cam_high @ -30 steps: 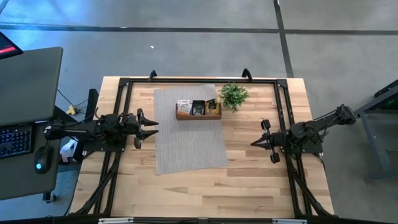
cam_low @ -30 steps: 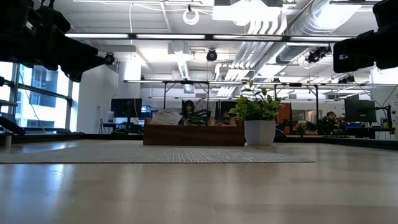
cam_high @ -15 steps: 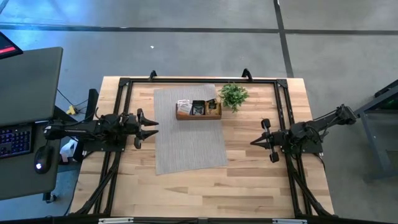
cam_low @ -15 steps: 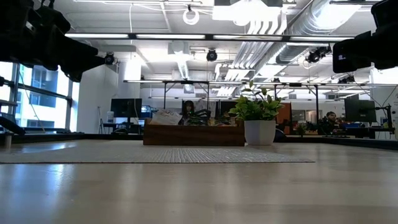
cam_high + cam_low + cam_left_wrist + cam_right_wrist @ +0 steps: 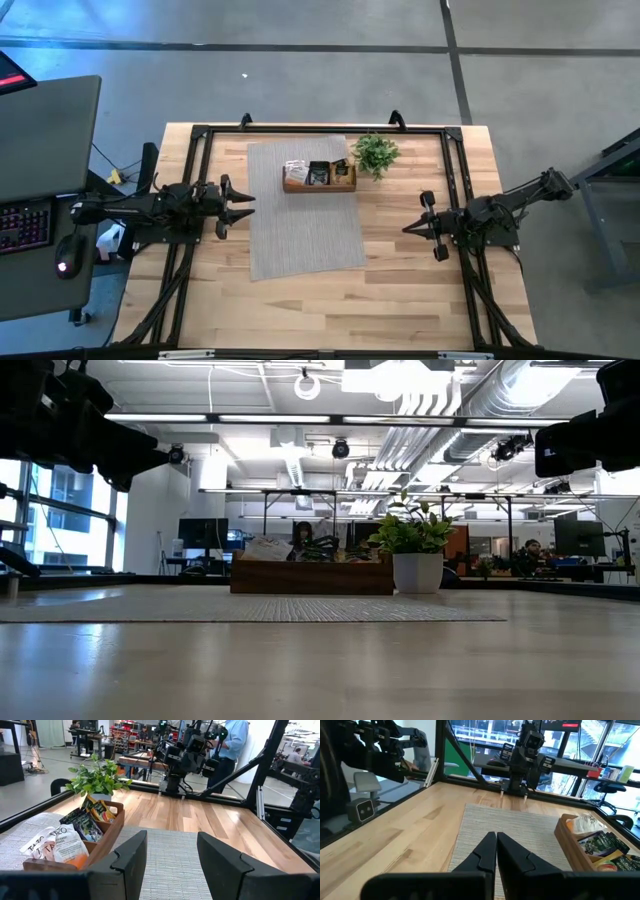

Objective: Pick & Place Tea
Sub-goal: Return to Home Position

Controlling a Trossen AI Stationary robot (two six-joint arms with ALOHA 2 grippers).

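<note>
Both arms are matte black, built of chunky jointed segments. The left claw [image 5: 172, 839] and the right claw [image 5: 496, 837] each carry two flat, angular black fingers [image 5: 131, 862].

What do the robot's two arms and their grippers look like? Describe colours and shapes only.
The left arm and right arm are black, built of chunky jointed segments. The left gripper and right gripper each carry two matte dark fingers, broad and flat-sided, tapering to a blunt tip.
</note>
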